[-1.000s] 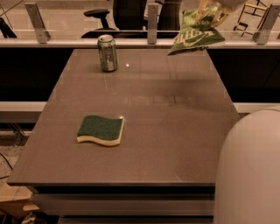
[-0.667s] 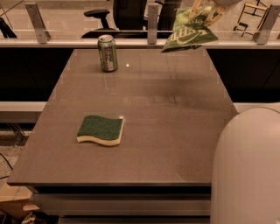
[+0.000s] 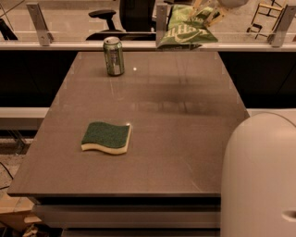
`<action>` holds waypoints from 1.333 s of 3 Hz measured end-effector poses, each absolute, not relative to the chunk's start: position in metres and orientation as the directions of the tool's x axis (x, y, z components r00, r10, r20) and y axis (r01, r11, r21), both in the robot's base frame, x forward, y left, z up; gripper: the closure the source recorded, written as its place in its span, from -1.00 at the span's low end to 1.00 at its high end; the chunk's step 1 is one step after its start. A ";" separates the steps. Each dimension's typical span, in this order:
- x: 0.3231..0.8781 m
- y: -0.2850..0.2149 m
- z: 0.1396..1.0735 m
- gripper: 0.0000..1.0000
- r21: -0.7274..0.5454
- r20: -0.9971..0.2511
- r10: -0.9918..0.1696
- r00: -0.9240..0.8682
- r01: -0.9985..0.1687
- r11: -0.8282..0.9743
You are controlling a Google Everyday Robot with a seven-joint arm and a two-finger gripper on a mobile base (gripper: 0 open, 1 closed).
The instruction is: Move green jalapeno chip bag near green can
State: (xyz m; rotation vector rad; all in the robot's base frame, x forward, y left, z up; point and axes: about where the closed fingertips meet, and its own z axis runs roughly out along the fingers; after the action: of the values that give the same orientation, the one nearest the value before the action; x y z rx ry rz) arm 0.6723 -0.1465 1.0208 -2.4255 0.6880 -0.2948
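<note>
The green jalapeno chip bag [image 3: 185, 28] hangs in the air above the table's far edge, right of centre, its white lettering facing me. My gripper [image 3: 206, 11] is at the top of the view, its pale fingers shut on the bag's upper right part. The green can [image 3: 114, 56] stands upright on the far left part of the table, well to the left of the bag and below it.
A yellow sponge with a dark green top [image 3: 107, 137] lies on the brown table [image 3: 185, 139] at front left. A white robot body part [image 3: 259, 178] fills the lower right corner. A rail with metal posts [image 3: 37, 17] runs behind the table.
The gripper has carried the bag leftward along the far edge, closer to the can. The can and sponge have not moved.
</note>
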 end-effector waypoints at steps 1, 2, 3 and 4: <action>0.676 -0.126 1.019 1.00 -0.666 -0.009 -0.487 0.873 -0.369 -0.648; 0.679 -0.102 1.018 1.00 -0.708 -0.043 -0.426 0.904 -0.328 -0.625; 0.684 -0.092 1.025 1.00 -0.704 -0.010 -0.423 0.906 -0.307 -0.640; 0.688 -0.092 1.031 1.00 -0.677 0.035 -0.446 0.894 -0.307 -0.669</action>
State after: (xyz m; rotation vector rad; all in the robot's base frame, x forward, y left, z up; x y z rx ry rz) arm 0.6877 -0.0917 1.0307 -2.3525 0.5372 -0.2570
